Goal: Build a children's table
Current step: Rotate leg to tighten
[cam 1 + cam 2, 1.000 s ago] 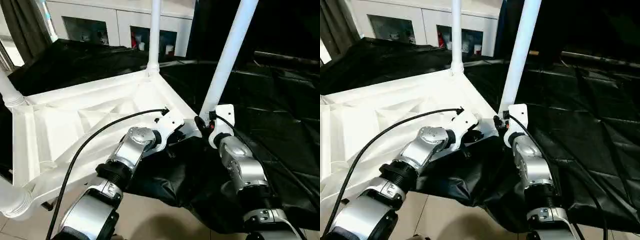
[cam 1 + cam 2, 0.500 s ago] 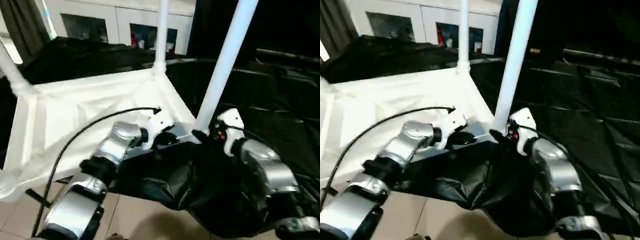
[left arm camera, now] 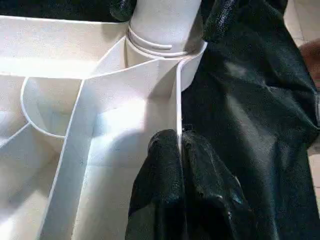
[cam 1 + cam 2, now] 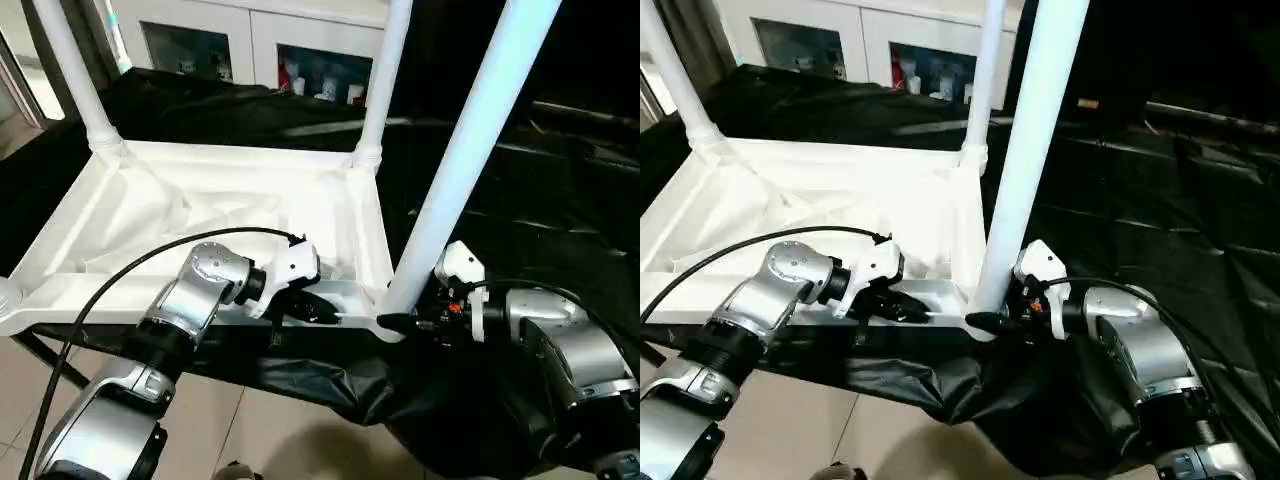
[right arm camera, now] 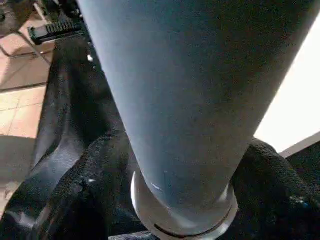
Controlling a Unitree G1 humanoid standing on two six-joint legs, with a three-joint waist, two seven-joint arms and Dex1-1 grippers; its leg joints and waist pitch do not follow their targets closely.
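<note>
The children's table lies upside down: its white ribbed top (image 4: 230, 215) faces up, and legs rise from the far left corner (image 4: 70, 80), the far right corner (image 4: 385, 80) and the near right corner (image 4: 470, 150). My left gripper (image 4: 312, 306) is shut on the top's thin near rim (image 3: 178, 115), one black finger (image 3: 155, 190) on each side of the wall. At the near right socket, my right gripper (image 4: 398, 322) straddles the base of that leg (image 5: 185, 90). Its fingers (image 5: 85, 200) stand open, close on either side.
A black sheet (image 4: 560, 200) covers the surface under and to the right of the top and hangs over its front edge. A white cabinet with glass doors (image 4: 250, 50) stands behind. Tiled floor (image 4: 250, 430) lies below my forearms. A black cable (image 4: 100, 300) arcs over my left arm.
The table has turned, so the top now looks flatter and squarer. My right forearm has moved out to the right and meets the leg's base from the side. The left gripper keeps its hold.
</note>
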